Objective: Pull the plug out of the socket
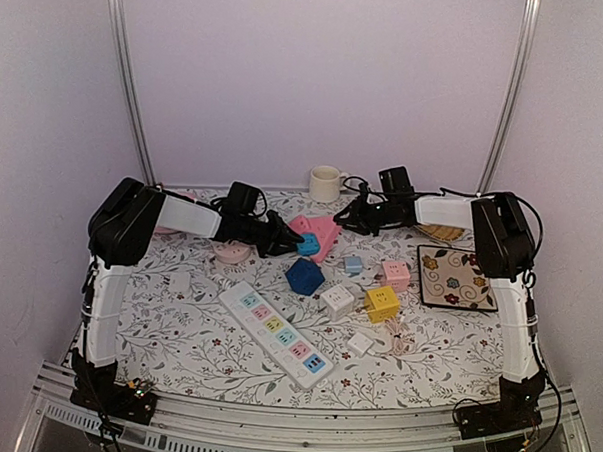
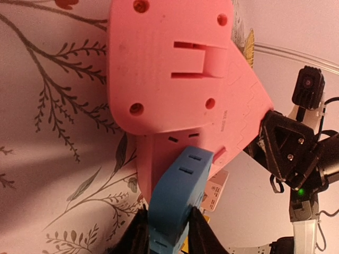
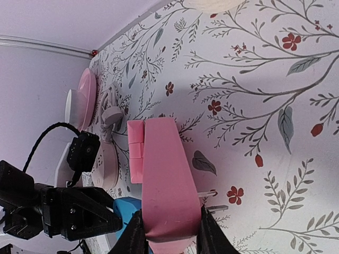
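Note:
A pink wedge-shaped socket (image 1: 321,230) is lifted over the back middle of the table, with a blue plug (image 1: 308,244) stuck in its near-left side. In the left wrist view the blue plug (image 2: 177,201) sits seated against the pink socket (image 2: 175,69), and my left gripper (image 2: 168,235) is shut on the plug, its black fingers (image 2: 139,235) pressing both flanks. My right gripper (image 3: 168,235) is shut on the narrow end of the pink socket (image 3: 164,180). The blue plug (image 3: 127,209) shows at that socket's left side. From above, the left gripper (image 1: 286,240) and right gripper (image 1: 350,220) face each other.
A white power strip (image 1: 277,333) lies diagonally near the front. A dark blue cube (image 1: 304,276), a white cube (image 1: 336,301), a yellow cube (image 1: 382,303) and a pink cube (image 1: 395,274) stand mid-table. A mug (image 1: 325,183) is at the back, a floral mat (image 1: 456,278) on the right.

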Robot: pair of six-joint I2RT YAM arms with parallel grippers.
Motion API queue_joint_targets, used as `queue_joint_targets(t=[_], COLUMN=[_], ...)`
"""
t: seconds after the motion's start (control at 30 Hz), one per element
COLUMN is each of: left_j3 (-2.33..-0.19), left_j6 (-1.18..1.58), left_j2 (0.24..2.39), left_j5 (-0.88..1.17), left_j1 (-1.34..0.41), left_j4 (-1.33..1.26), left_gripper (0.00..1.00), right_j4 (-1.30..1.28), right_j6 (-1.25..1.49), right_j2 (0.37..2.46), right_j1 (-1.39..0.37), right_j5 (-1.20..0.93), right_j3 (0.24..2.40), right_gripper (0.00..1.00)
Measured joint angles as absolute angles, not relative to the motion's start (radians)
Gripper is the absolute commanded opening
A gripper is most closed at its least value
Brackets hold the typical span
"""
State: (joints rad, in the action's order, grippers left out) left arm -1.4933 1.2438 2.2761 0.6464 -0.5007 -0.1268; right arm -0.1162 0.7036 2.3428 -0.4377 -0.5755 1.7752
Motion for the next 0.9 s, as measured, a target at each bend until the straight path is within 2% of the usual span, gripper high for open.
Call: queue_joint_targets(t=[0.17, 0.4, 0.6, 0.7, 0.9], left_j3=[-1.491, -1.489, -1.489, -1.49, -1.531], left_j6=[1.251, 1.269, 1.259, 1.239, 1.196], left_j2=[2.276, 2.273, 2.273, 2.273, 2.272], left_j5=[0.646, 0.646, 0.643, 0.638, 0.633], left_j1=[-0.501, -0.507, -0.509, -0.511, -0.514], left_j4=[-0.143, -0.194, -0.17, -0.136, -0.055], left_gripper=[0.3, 0.29, 0.2, 0.01, 0.0], right_j4=[-0.123, -0.152, -0.176, -0.184, -0.275], right_j6=[0.691, 0.671, 0.649, 0.638, 0.584], right_j2=[2.337, 2.324, 2.308, 2.307, 2.306], right_j1=[-0.441, -0.491, -0.502, -0.507, -0.525], right_j5=[-0.562, -0.543, -0.518, -0.508, -0.45], right_j3=[1.775, 1.775, 1.775, 1.776, 1.837], right_gripper=[0.05, 0.05, 0.05, 0.05, 0.05])
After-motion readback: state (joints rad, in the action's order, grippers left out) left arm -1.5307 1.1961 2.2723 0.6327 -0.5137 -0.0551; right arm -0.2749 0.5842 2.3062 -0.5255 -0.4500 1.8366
